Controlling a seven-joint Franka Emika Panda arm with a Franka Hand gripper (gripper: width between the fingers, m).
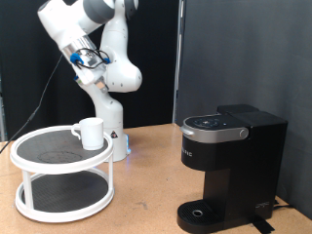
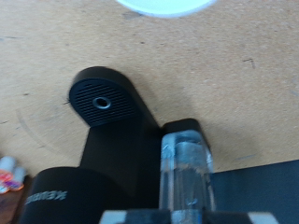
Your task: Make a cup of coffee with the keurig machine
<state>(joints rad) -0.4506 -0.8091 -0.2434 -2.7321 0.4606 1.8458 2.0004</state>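
Note:
The white cup [image 1: 91, 133] stands upright on the top shelf of a white round two-tier rack [image 1: 29, 161] at the exterior view's left. The black keurig machine [image 1: 229, 161] stands at the exterior view's right with its lid down and its round drip tray [image 1: 203, 213] bare. The wrist view looks at the machine [image 2: 121, 159] from above, with its drip tray [image 2: 103, 101] and clear water tank [image 2: 187, 173]. My hand [image 1: 86, 56] is high at the exterior view's upper left, clear of the cup and machine. Its fingertips show at the bottom edge of the wrist view.
The wooden table [image 1: 146, 185] carries the rack and the machine. The arm's white base [image 1: 112, 132] stands just behind the rack. A white rounded shape [image 2: 168, 5] is cut off at the edge of the wrist view. A gray panel stands behind the machine.

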